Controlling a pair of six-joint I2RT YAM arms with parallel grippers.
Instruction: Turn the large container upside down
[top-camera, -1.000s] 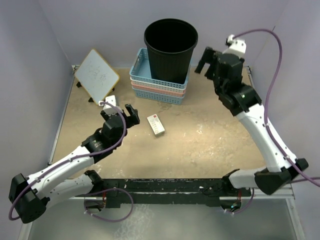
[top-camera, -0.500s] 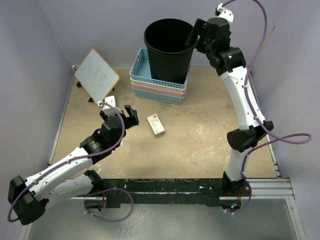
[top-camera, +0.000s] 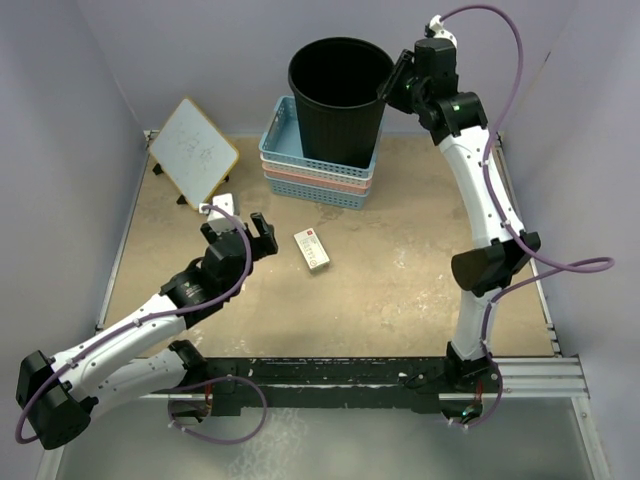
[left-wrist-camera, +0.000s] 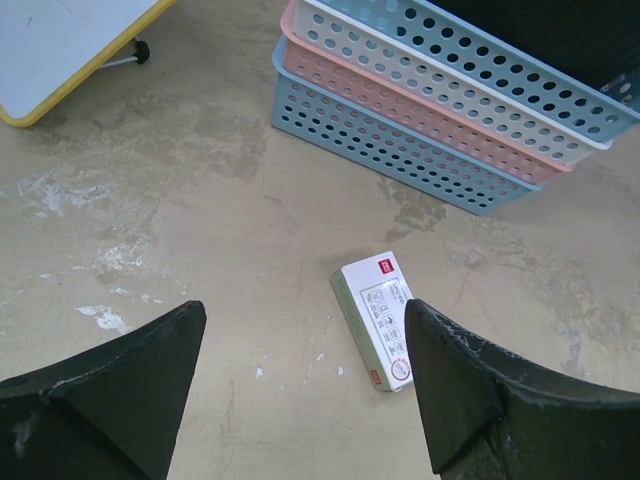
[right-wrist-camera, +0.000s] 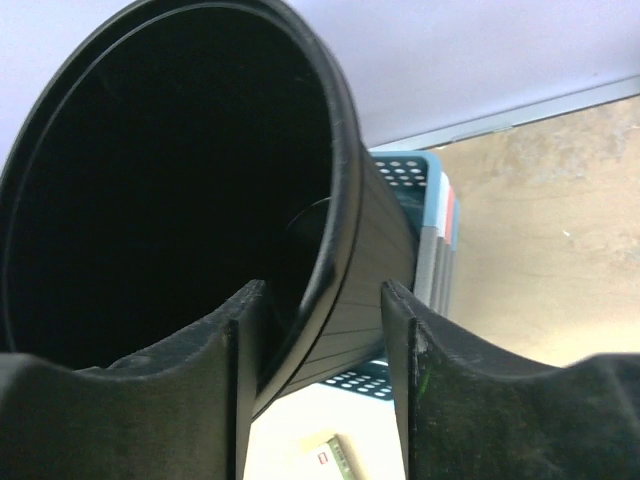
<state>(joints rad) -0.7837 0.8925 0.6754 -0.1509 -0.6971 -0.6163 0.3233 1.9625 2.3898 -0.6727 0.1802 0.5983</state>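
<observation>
The large container (top-camera: 340, 100), a tall black round wastebasket, stands upright with its mouth up in the top basket of a stack at the back of the table. My right gripper (top-camera: 392, 85) is raised at its right rim. In the right wrist view the rim and ribbed wall of the large container (right-wrist-camera: 375, 270) pass between the fingers of the right gripper (right-wrist-camera: 322, 290): one finger is inside and one outside, with a narrow gap still showing on the outer side. My left gripper (top-camera: 243, 228) hovers well above the table, open and empty (left-wrist-camera: 300, 320).
The stack of blue, pink and white lattice baskets (top-camera: 300, 175) (left-wrist-camera: 420, 110) bears the container. A small white box (top-camera: 312, 249) (left-wrist-camera: 376, 320) lies on the tan tabletop beside my left fingers. A yellow-edged whiteboard (top-camera: 193, 150) (left-wrist-camera: 60, 40) leans at back left. Purple walls enclose the table.
My right arm swung left and slightly down from beside the container to its rim, and its jaws narrowed around the rim. The left arm barely moved.
</observation>
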